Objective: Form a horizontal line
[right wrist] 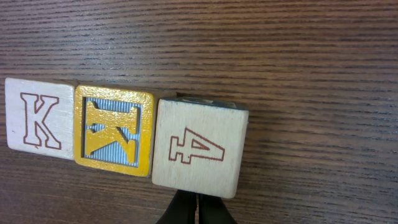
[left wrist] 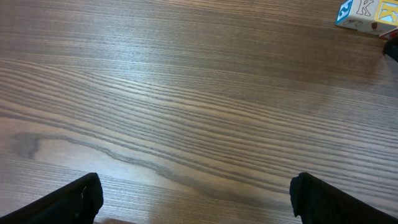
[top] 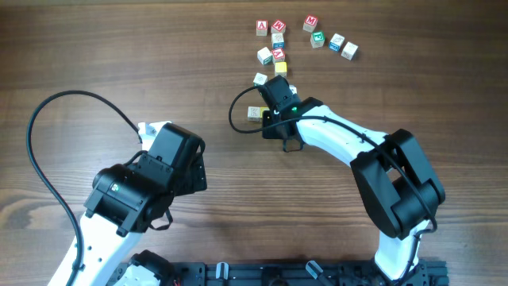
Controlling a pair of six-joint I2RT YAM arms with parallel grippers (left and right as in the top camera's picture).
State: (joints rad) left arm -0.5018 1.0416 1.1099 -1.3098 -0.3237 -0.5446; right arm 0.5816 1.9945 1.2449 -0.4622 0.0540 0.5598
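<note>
The horizontal line (right wrist: 124, 140) is made of three small letter cubes set side by side on the brown wooden surface (right wrist: 298, 56). A white cube with a red K (right wrist: 37, 118) is placed at one end. A yellow cube (right wrist: 114, 130) is touched by it in the middle. A pale cube with a red 4 (right wrist: 199, 146) is pressed against the yellow one at the other end.

From above, only one end of the row (top: 255, 113) can be seen, because the rest is hidden under the right arm.

The right end effector (right wrist: 196, 211) is seen just beside the 4 cube, with its fingers closed together and nothing between them. The left end effector (left wrist: 196, 202) is held over bare wood, well apart from the row, with its fingers spread wide.

More loose cubes (top: 279, 54) are scattered near the far edge.
</note>
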